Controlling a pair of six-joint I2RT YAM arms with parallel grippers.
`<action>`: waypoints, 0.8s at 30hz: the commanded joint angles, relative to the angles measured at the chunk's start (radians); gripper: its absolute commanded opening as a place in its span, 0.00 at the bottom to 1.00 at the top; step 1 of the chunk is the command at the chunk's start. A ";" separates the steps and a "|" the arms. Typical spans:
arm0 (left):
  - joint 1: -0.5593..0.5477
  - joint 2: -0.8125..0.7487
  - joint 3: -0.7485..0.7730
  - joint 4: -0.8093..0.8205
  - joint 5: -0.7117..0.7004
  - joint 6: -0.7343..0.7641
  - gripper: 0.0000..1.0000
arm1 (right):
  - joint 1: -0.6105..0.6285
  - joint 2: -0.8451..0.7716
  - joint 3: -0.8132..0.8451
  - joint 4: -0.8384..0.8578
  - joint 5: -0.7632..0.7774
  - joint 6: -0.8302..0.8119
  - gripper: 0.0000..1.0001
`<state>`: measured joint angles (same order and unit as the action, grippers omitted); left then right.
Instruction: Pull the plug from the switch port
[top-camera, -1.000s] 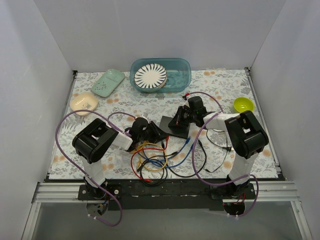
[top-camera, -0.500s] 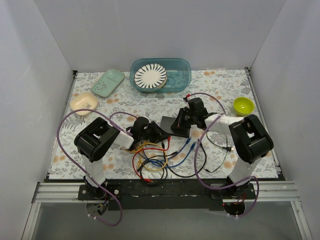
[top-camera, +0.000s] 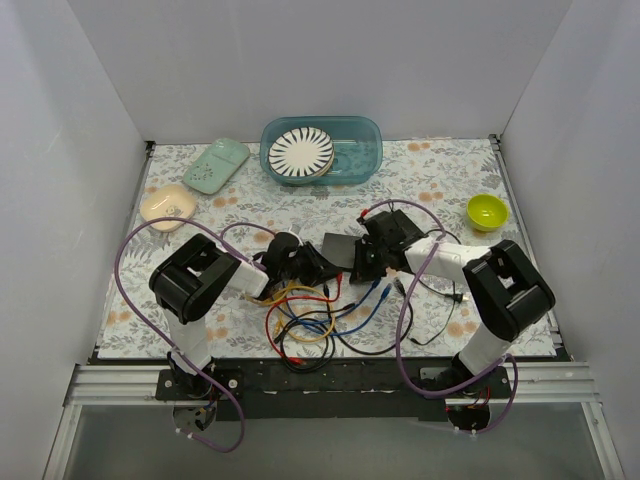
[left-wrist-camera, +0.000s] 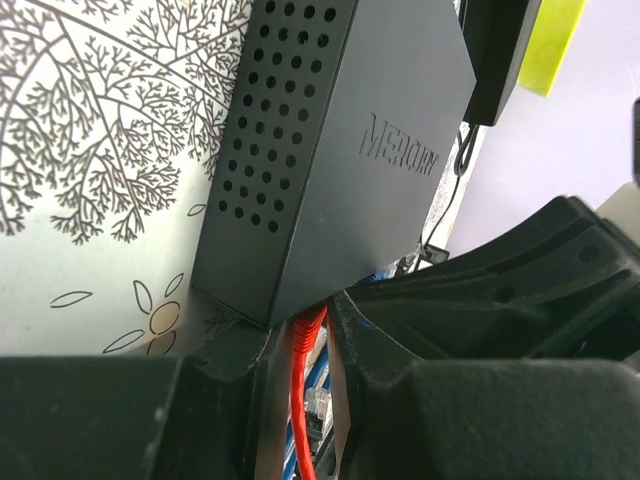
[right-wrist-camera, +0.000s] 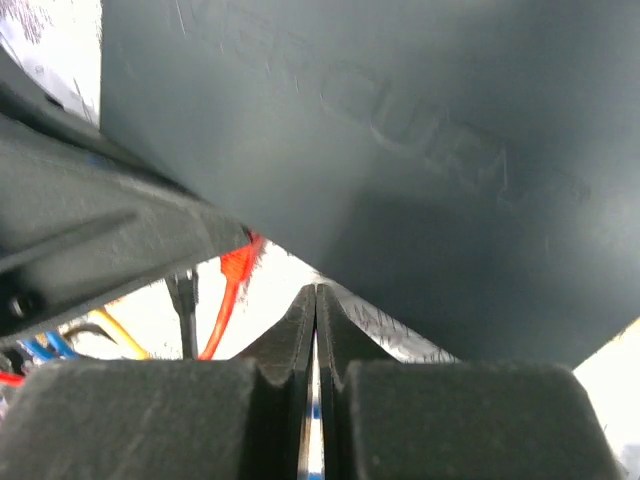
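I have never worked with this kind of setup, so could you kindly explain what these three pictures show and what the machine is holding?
These are two small robot arms bolted to the near edge of a table, each ending in a two-finger gripper. The wide picture comes from a fixed camera above and behind them. The two close-ups come from cameras on the wrists. On the table lie a black network switch, a tangle of coloured cables, a blue tub holding a striped plate, a yellow-green bowl, a green dish and a peach dish. The left gripper appears to pinch the red plug where it enters the switch. The right gripper is shut and holds nothing. Its tips sit at the switch's edge, seemingly to steady it.
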<state>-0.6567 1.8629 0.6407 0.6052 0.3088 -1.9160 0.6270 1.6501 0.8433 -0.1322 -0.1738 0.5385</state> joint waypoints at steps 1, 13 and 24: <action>-0.020 0.050 -0.035 -0.266 -0.011 0.075 0.00 | 0.000 0.069 0.075 -0.029 0.100 -0.041 0.05; -0.020 -0.045 -0.108 -0.298 0.039 0.129 0.00 | 0.000 0.160 0.123 0.048 0.074 0.052 0.05; 0.025 -0.491 -0.026 -0.798 -0.293 0.198 0.00 | 0.000 -0.091 0.062 -0.044 0.168 -0.026 0.04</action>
<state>-0.6548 1.4715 0.5411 0.1333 0.2115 -1.7790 0.6292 1.6588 0.9123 -0.1341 -0.0616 0.5659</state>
